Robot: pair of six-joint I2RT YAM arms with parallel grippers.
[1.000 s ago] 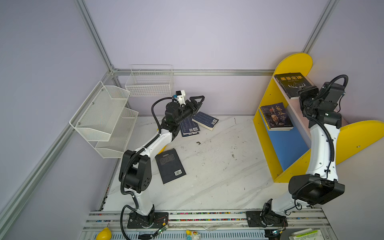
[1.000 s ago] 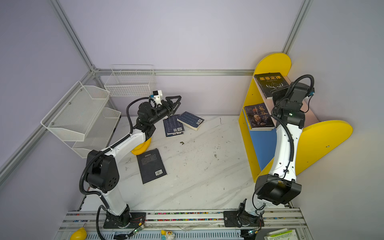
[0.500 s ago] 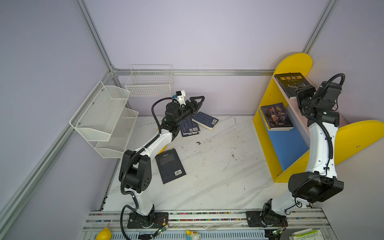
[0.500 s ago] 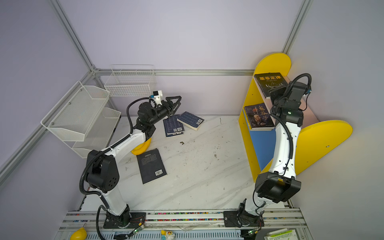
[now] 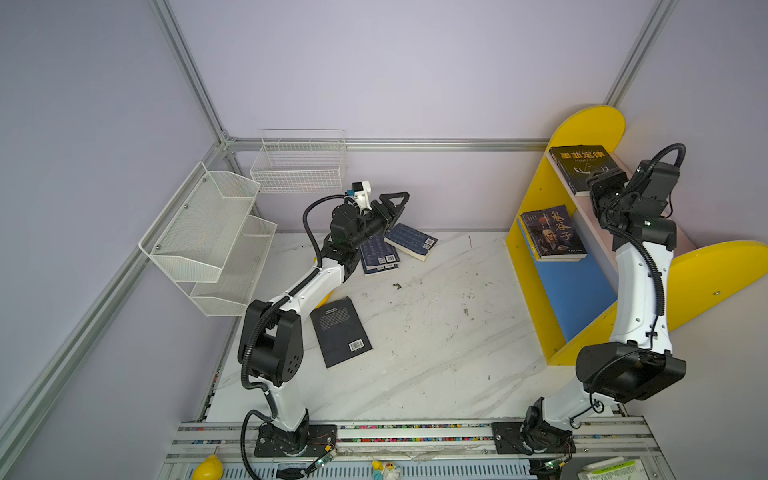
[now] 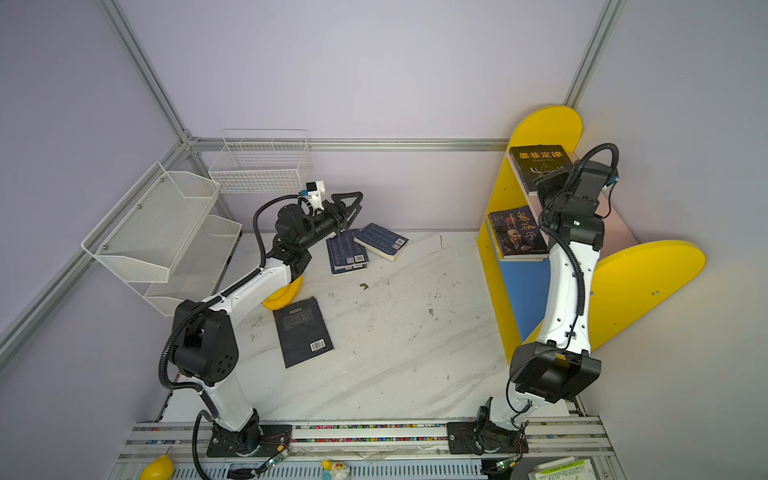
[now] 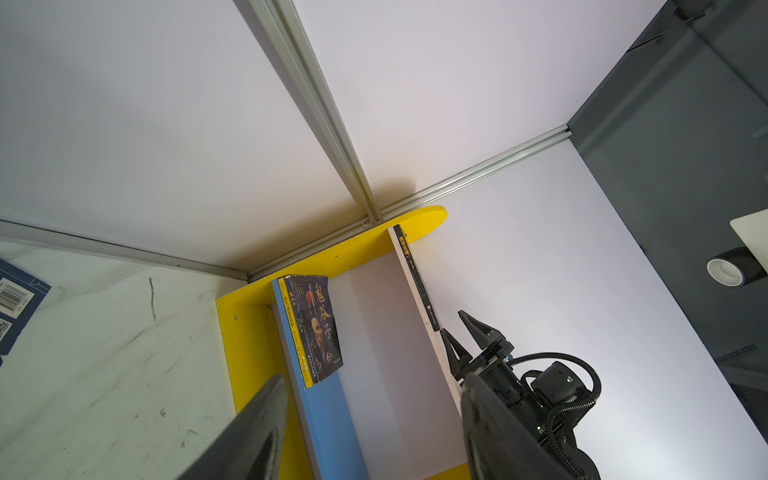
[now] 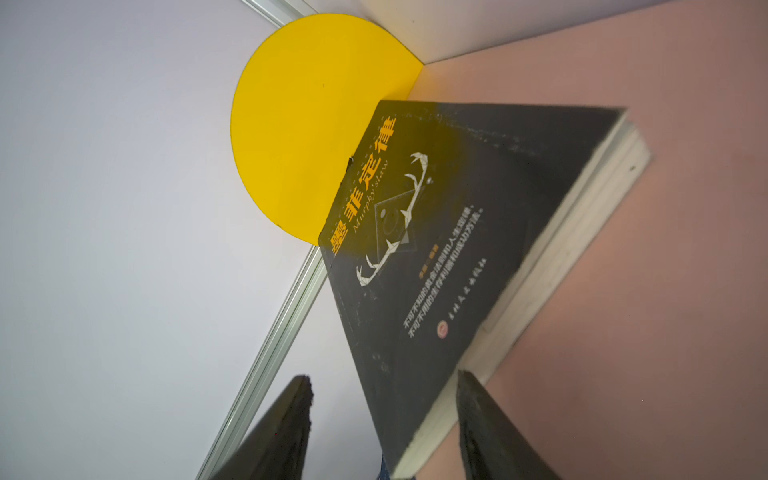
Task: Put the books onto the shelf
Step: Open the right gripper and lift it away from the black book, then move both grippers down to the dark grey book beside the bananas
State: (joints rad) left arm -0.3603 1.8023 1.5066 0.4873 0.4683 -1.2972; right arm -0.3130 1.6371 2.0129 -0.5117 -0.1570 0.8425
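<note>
Loosely, right gripper astride black book corner

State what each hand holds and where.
Nothing. The left hand hangs open; the right hand is open around the black book's corner, not clamping it.

We find the middle of the tabletop bare, giving open passage toward the shelf. On the left, a dark book and navy books take up room. The right arm crosses the shelf's front. The blue lower board is bare on the near side of its book stack.
</note>
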